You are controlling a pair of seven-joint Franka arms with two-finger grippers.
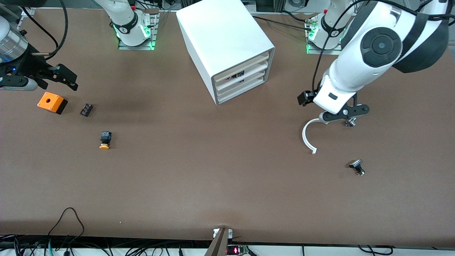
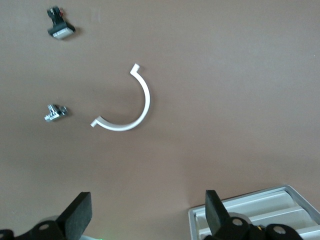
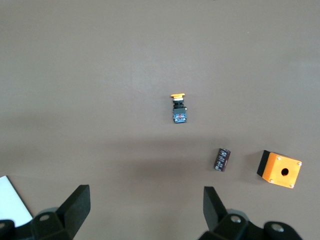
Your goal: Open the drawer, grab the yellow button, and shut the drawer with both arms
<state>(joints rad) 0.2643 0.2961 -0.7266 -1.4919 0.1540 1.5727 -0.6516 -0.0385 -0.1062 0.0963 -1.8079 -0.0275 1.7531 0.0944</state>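
Nearest to the front camera lies a small silver-and-black knob, alone on the brown table toward the left arm's end. Somewhat farther from the camera, the left gripper hangs high over the table with its fingers spread wide apart and nothing between them; under it I see a second small knob, and just beside that a white curved strip lying flat. At the right arm's end the right gripper is up in the air, also with its fingers apart and empty, over the table near an orange square box with a hole. Beside this box lies a small dark block, and nearer to the camera the button lies on its side on the open table, its orange-yellow cap pointing to the camera. Between the two bases stands the white cabinet; its top drawer sits pushed in, level with the two below.
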